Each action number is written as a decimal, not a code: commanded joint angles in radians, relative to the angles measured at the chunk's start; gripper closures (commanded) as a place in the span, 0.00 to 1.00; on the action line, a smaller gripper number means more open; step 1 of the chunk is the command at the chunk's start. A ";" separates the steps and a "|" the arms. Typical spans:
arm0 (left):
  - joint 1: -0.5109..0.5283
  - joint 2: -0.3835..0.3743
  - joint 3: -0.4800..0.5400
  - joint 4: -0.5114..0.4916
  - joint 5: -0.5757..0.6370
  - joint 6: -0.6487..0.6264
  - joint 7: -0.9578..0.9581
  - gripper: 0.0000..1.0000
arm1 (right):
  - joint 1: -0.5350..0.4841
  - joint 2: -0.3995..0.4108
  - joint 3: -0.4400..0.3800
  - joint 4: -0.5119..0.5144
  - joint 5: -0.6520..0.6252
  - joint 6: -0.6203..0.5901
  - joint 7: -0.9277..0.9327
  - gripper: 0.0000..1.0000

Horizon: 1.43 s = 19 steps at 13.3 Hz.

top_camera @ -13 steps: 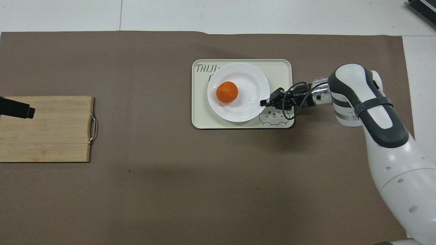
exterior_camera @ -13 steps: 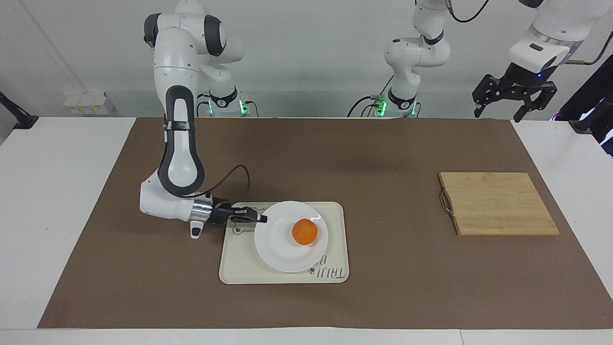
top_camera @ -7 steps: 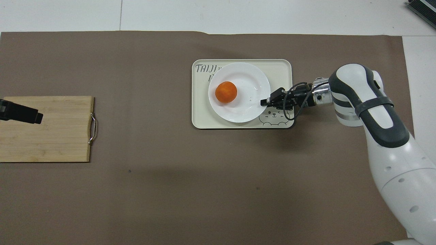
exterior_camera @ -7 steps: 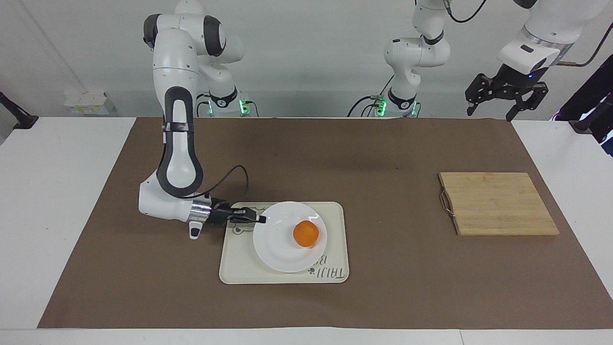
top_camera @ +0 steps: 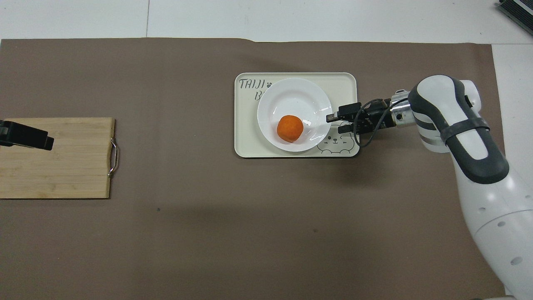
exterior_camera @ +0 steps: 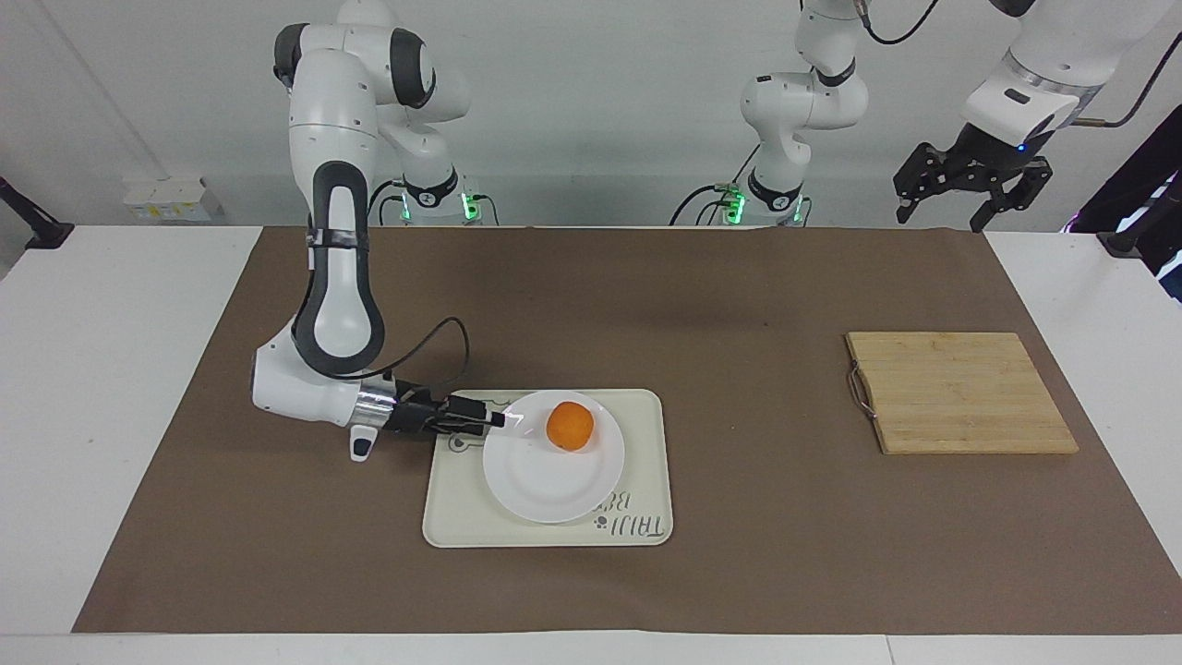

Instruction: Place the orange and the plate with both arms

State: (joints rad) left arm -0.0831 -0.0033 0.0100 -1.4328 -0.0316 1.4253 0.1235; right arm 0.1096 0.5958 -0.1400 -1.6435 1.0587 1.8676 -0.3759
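The white plate lies flat on a cream tray. The orange rests on the plate, on the part nearer to the robots. My right gripper lies low and level at the plate's rim, on the side toward the right arm's end of the table. Its fingers are parted and grip nothing. My left gripper waits open and empty, raised high over the wooden board.
The cream tray, with a bear drawing and lettering, sits mid-table on the brown mat. A wooden cutting board with a metal handle lies toward the left arm's end.
My right gripper has opened and let go of the plate's rim. The plate settled on the tray and the orange rolled toward the robots. The left gripper shifted slightly sideways.
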 commanded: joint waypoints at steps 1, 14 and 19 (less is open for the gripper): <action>0.003 -0.001 -0.004 0.014 0.004 -0.013 -0.013 0.00 | 0.005 -0.072 0.011 0.021 -0.174 0.085 0.141 0.00; 0.016 -0.011 0.002 0.006 0.025 -0.011 0.002 0.00 | 0.002 -0.364 0.010 0.013 -0.898 -0.019 0.284 0.00; 0.016 -0.011 0.005 0.006 0.025 -0.016 -0.001 0.00 | -0.020 -0.471 0.007 0.013 -0.979 -0.143 0.284 0.00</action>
State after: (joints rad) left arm -0.0818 -0.0065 0.0256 -1.4327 -0.0199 1.4211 0.1227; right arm 0.1074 0.1790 -0.1414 -1.6071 0.1171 1.7562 -0.1094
